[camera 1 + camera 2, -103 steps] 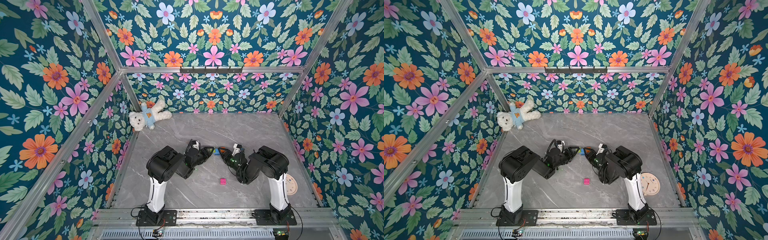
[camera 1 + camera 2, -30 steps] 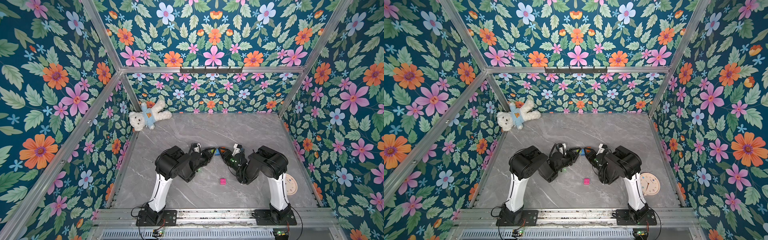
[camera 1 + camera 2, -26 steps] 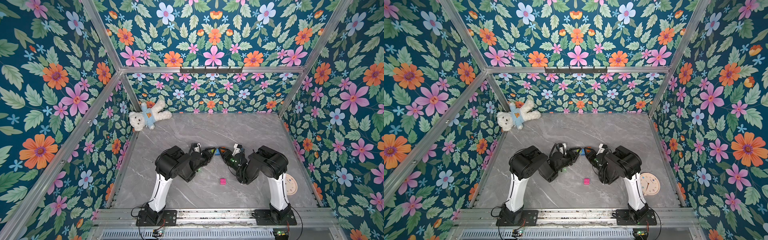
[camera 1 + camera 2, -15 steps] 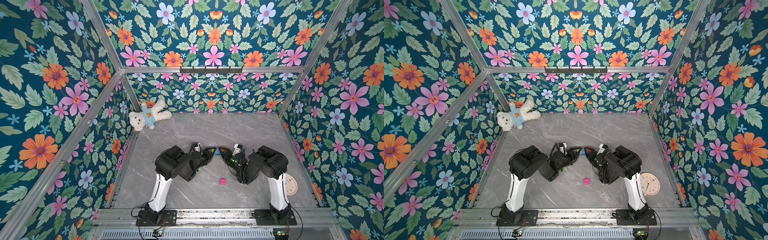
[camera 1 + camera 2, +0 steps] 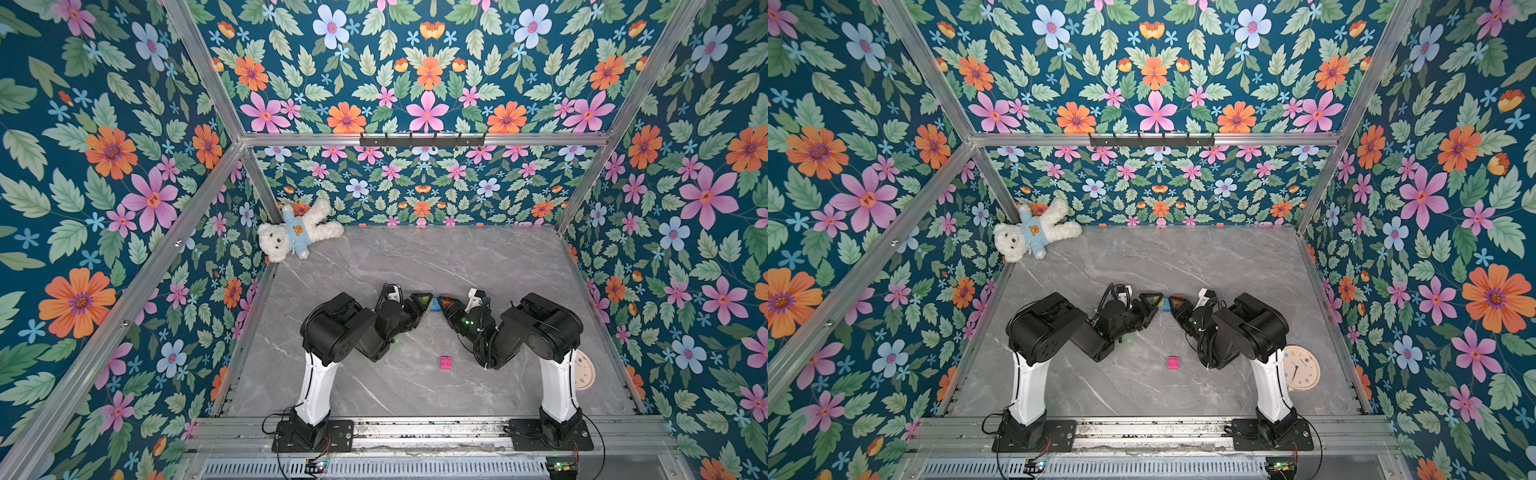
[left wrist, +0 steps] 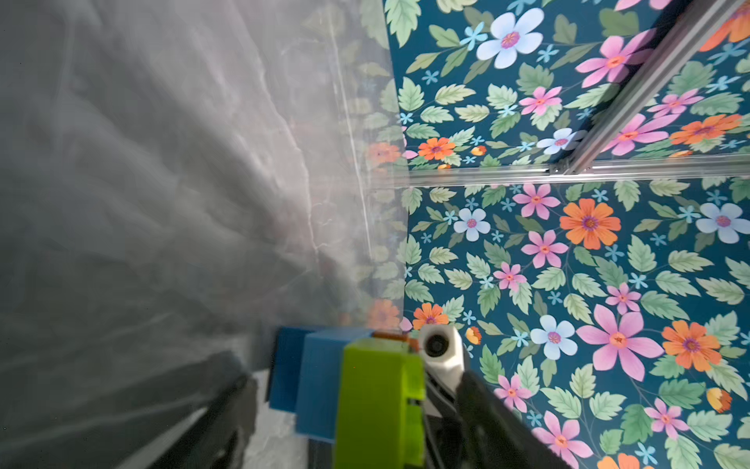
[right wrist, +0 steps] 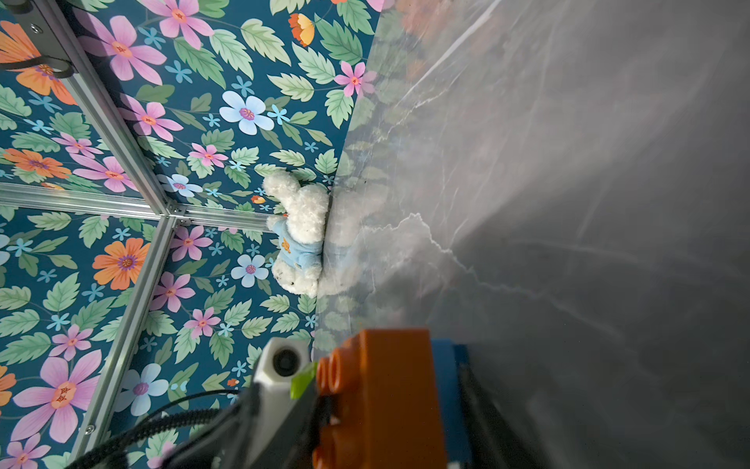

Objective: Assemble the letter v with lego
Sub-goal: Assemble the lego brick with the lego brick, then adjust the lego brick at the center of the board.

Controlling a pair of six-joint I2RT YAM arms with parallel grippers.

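Note:
Between the two arms, a lime brick (image 6: 377, 402), a blue brick (image 6: 320, 385) and an orange brick (image 7: 385, 398) sit pressed together; in a top view they show as a small cluster (image 5: 435, 304). My left gripper (image 6: 353, 390) stands open, its fingers wide of the lime and blue bricks with gaps on both sides. My right gripper (image 7: 389, 406) is shut on the orange brick, with the blue brick (image 7: 450, 385) behind it. In both top views the left gripper (image 5: 422, 301) and right gripper (image 5: 446, 302) face each other. A pink brick (image 5: 446, 362) lies loose on the table, nearer the front.
A white teddy bear (image 5: 297, 235) lies in the back left corner. A round clock face (image 5: 1301, 367) lies by the right arm's base. Flowered walls close in the grey marble table (image 5: 415, 257) on three sides.
My left gripper's jaws have opened off the lime brick. Both arms and the right gripper's hold stay as they were.

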